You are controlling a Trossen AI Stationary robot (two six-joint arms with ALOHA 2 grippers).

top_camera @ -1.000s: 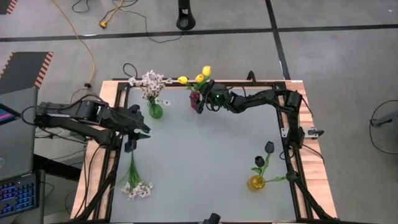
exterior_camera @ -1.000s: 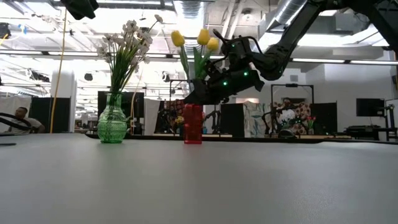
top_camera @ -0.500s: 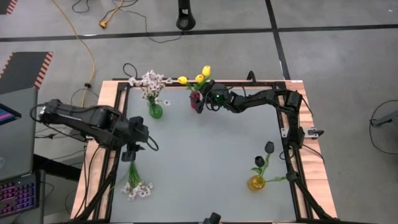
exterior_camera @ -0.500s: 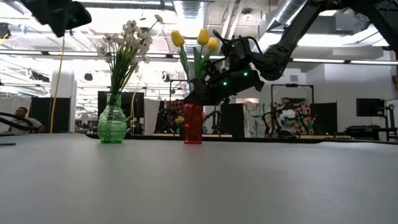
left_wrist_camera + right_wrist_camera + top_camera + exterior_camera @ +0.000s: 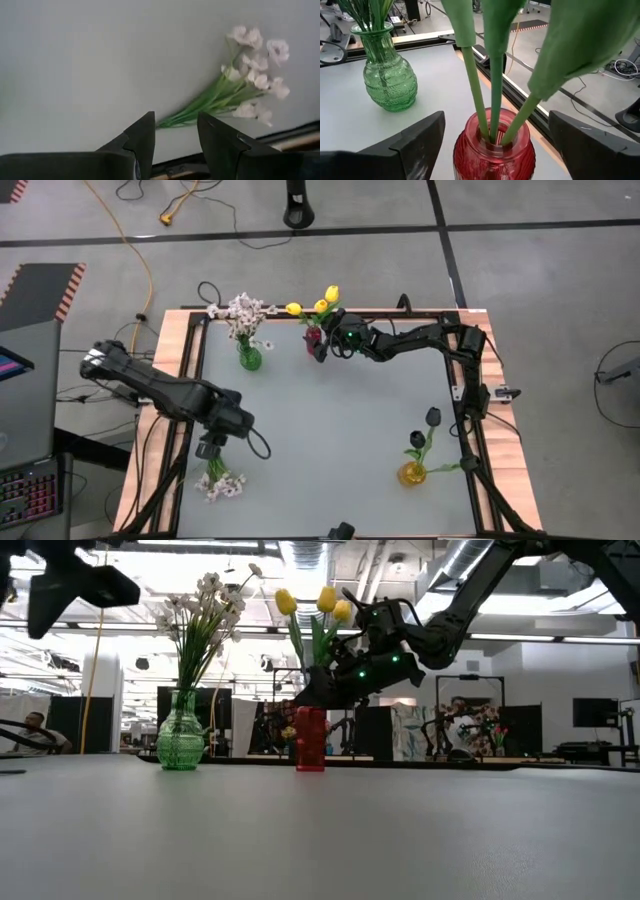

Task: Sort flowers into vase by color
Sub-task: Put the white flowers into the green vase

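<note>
Tulips (image 5: pixel 492 65), three yellow ones, stand in the red vase (image 5: pixel 492 152) at the table's far edge; my right pincer (image 5: pixel 495 145) gapes wide on either side of it, gripping nothing. My left pincer (image 5: pixel 175 137), partly open and empty, hovers over the white spray (image 5: pixel 240 87) lying near the table's left edge.

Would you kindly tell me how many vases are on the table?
3: green vase and red vase along the far edge, yellow vase near the right front corner.
</note>
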